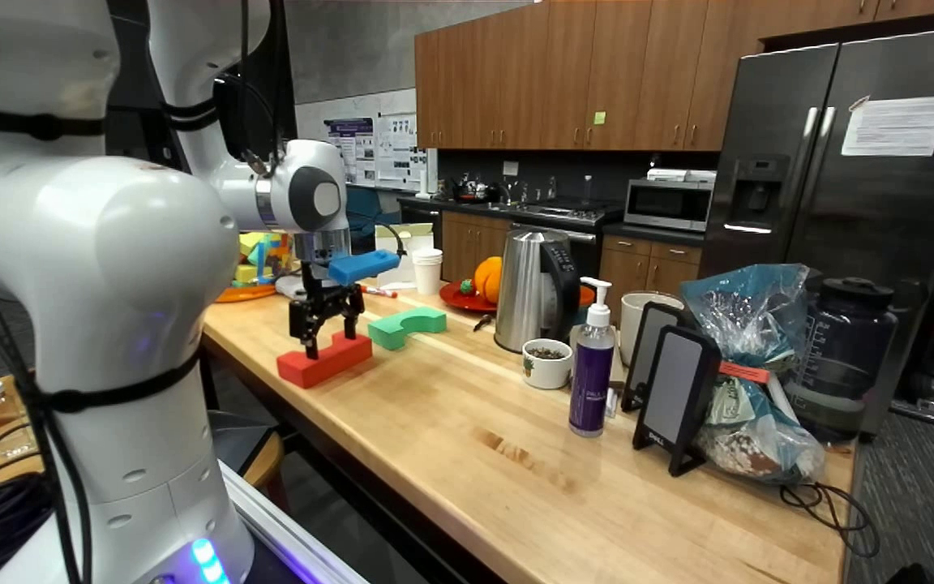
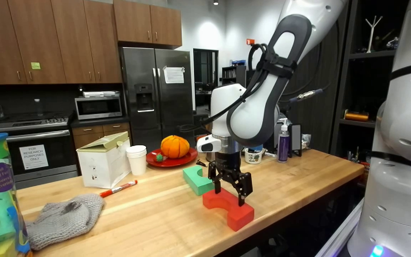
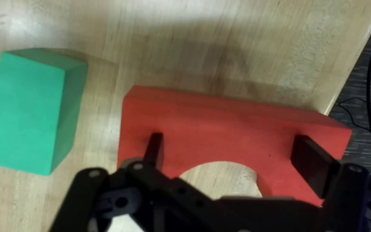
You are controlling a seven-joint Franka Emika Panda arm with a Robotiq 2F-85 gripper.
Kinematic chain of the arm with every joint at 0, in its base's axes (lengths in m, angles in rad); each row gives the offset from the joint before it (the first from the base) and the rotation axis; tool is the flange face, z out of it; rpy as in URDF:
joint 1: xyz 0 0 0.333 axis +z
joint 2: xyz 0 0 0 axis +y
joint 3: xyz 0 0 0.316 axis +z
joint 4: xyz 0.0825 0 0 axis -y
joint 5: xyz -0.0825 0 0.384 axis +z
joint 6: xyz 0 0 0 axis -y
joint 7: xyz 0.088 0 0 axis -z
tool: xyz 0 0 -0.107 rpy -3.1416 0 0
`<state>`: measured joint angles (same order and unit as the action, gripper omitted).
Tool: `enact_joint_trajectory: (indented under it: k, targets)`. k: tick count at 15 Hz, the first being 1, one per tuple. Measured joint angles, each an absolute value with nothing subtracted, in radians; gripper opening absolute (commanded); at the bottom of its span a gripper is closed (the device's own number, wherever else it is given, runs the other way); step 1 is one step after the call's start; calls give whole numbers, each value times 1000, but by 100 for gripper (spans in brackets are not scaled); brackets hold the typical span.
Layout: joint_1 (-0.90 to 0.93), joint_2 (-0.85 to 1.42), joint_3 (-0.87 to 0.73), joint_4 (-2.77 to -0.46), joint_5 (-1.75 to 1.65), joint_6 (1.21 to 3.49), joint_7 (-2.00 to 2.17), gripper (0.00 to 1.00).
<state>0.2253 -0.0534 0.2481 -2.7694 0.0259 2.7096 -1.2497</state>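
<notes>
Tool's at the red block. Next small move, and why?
I'd likely raise the tool slightly before closing: its spread fingertips both stand at the top face of the red block, not astride its sides, so closing here would probably just drag across that face.

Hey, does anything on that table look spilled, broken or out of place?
Nothing looks spilled or broken. What looks like a knit hat lies crumpled on the table, slightly odd near white cups. The red block, under the open gripper, sits close to the table's edge.
</notes>
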Motion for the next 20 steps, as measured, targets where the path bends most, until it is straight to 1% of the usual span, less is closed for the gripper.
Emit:
enact_joint_trajectory:
  k: [11,20]
  targets:
    - [223,-55,194,-2771,25,2705,-1243,100]
    - [184,-55,134,-2771,17,2700,-1207,100]
